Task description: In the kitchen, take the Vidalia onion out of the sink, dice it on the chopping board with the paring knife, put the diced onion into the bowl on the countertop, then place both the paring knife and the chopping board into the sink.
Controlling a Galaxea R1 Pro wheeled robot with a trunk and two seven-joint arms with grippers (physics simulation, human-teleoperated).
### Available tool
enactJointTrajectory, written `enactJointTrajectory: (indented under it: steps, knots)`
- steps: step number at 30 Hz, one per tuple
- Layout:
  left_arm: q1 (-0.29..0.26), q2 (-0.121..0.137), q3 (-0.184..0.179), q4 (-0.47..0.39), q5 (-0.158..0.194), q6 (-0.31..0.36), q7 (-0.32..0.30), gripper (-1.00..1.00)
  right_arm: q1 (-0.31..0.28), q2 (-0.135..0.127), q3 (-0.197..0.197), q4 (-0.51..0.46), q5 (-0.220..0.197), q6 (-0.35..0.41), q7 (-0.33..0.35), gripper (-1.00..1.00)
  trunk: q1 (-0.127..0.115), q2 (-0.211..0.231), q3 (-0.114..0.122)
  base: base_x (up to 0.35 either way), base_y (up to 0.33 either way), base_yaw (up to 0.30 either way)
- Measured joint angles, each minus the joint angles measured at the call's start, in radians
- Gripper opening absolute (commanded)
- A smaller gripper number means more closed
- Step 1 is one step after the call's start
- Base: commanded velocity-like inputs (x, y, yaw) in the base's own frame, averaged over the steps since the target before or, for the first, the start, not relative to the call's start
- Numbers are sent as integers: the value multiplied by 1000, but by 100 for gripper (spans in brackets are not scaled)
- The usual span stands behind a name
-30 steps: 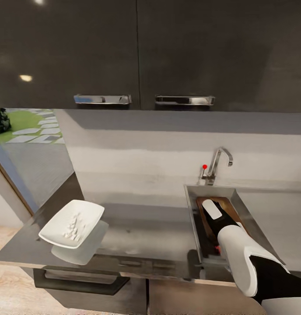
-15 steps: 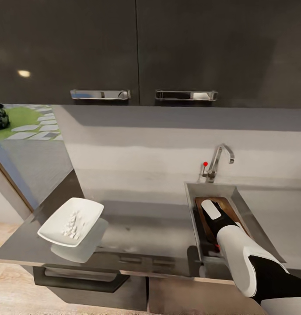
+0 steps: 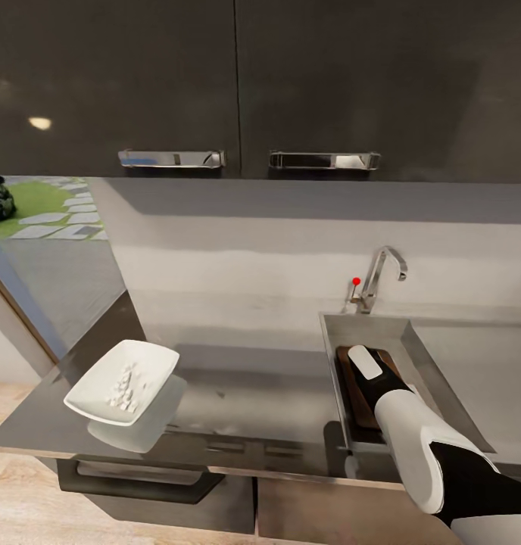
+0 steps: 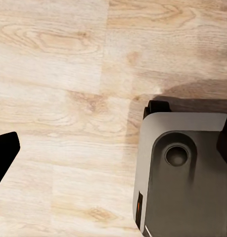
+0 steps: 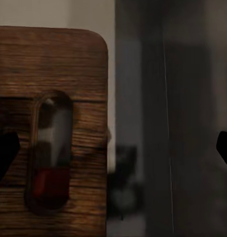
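The chopping board (image 3: 357, 387) lies inside the sink (image 3: 413, 342), dark brown, with my right forearm reaching down over it. In the right wrist view the board's (image 5: 49, 59) oblong handle hole is close up. A red patch of the paring knife (image 5: 50, 181) shows through that hole, under the board. My right gripper (image 5: 113, 148) is open just above the board, its fingertips at the picture's edges with nothing between them. At the left of the countertop (image 3: 253, 397) stands the white bowl (image 3: 156, 362), holding the diced onion (image 3: 121, 387). My left gripper (image 4: 113, 148) hangs open over the wooden floor.
A chrome tap (image 3: 382, 272) with a red-tipped lever rises behind the sink. Dark wall cabinets with chrome handles (image 3: 172, 157) hang overhead. The steel sink wall (image 5: 162, 123) runs beside the board. My own base (image 4: 185, 173) sits below the left gripper.
The camera tilted slightly, shifting the whole view. The board now sits lower and darker in the basin, and the red spot beside my forearm has gone from the head view.
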Motion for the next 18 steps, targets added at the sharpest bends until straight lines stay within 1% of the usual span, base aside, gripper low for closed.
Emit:
enactJointTrajectory:
  steps: [4,6,8,9,11,12,13,15,16,17,18]
  knots:
    - [0,0,0,0,0,0,0,100,0,0,1,-11,0,1,-1,100,0,0,0,0,0,0]
    - [0,0,0,0,0,-1,1,100,0,0,1,-17,2,13,-1,100,0,0,0,0,0,0]
    - [0,1,1,0,0,-2,3,100,0,-2,2,-45,4,60,0,100,0,0,0,0,0,0]
    - [0,1,1,0,0,-3,3,100,0,-3,3,-74,5,88,0,100,0,0,0,0,0,0]
    - [0,1,1,0,0,-6,4,100,0,-4,10,-178,6,169,1,100,0,0,0,0,0,0]
    - [0,1,1,-1,0,-9,4,100,0,-5,19,-240,6,235,2,100,0,0,0,0,0,0]
    - [0,1,1,-1,0,-11,4,100,0,-6,25,-282,6,285,2,100,0,0,0,0,0,0]
    - [0,0,1,-3,1,-13,4,100,0,-9,35,-399,8,440,2,100,0,0,0,0,0,0]
    - [0,-1,1,-4,1,-14,5,100,0,-12,37,-439,8,490,3,100,0,0,0,0,0,0]
    - [0,-3,1,-5,2,-17,5,100,0,-18,38,-491,9,561,3,100,0,0,0,0,0,0]
    - [0,-4,2,-5,2,-23,5,100,0,-21,39,-520,9,609,4,100,0,0,0,0,0,0]
